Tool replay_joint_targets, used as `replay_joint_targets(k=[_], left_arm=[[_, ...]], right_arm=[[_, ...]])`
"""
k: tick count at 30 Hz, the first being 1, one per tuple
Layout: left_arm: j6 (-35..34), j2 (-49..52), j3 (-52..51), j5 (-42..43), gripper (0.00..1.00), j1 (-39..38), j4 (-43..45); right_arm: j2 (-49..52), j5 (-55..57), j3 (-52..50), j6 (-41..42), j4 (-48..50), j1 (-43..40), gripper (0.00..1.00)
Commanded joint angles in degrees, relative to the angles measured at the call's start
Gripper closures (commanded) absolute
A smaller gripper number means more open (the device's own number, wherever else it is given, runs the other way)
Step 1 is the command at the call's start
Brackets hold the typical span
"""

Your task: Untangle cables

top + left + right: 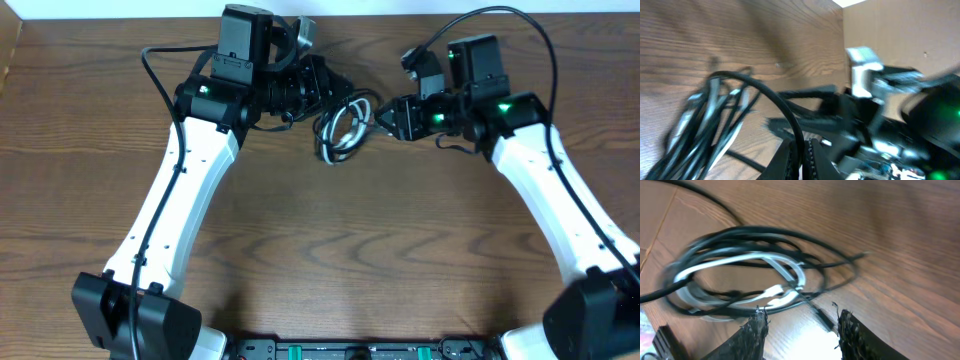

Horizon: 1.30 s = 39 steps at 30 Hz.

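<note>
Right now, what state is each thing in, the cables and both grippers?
cables: black and white cords coiled in one tangled bundle hanging from the left gripper.
left gripper: shut, pinching a black cord of the bundle.
right gripper: open, jaws apart at the bundle's edge, holding nothing.

Cables point(340, 130) hemmed in between left gripper point(343, 100) and right gripper point(382, 116) (both close); front table point(330, 260) free
</note>
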Motion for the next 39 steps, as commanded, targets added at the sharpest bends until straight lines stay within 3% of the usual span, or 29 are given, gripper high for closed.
replay_joint_targets(k=[1, 8, 12, 15, 24, 29, 33, 39], left_arm=[[-1.3, -1.2, 0.7, 4.2, 0.93, 0.2, 1.0], [-2.4, -1.2, 0.7, 4.2, 0.93, 0.2, 1.4], [-2.7, -1.2, 0.7, 4.7, 0.93, 0.2, 1.8], [-2.7, -1.7, 0.7, 4.8, 0.93, 0.2, 2.1], [-4.0, -8.8, 0.7, 5.7, 0.93, 5.3, 3.7], [-5.2, -12.9, 0.7, 7.2, 0.93, 10.1, 5.0], [-1.7, -13.3, 0.7, 6.8, 0.93, 11.3, 4.2], [8.7, -10.4, -0.1, -12.6, 0.93, 7.9, -9.7]], right_arm=[[3.9, -2.0, 0.7, 3.6, 2.4, 1.9, 0.57], [9.4, -1.4, 0.7, 10.4, 8.4, 3.9, 0.53], [11.4, 9.8, 0.7, 21.4, 8.4, 4.3, 0.59], [13.1, 16.8, 0.7, 26.4, 7.2, 4.2, 0.70], [17.9, 18.4, 0.6, 26.2, 3.8, 1.4, 0.98], [17.9, 18.6, 0.6, 23.4, 2.0, -0.5, 0.99], [17.9, 15.7, 0.6, 17.0, -0.7, -0.7, 0.99], [16.9, 4.0, 0.6, 7.7, -3.3, -0.6, 0.99]])
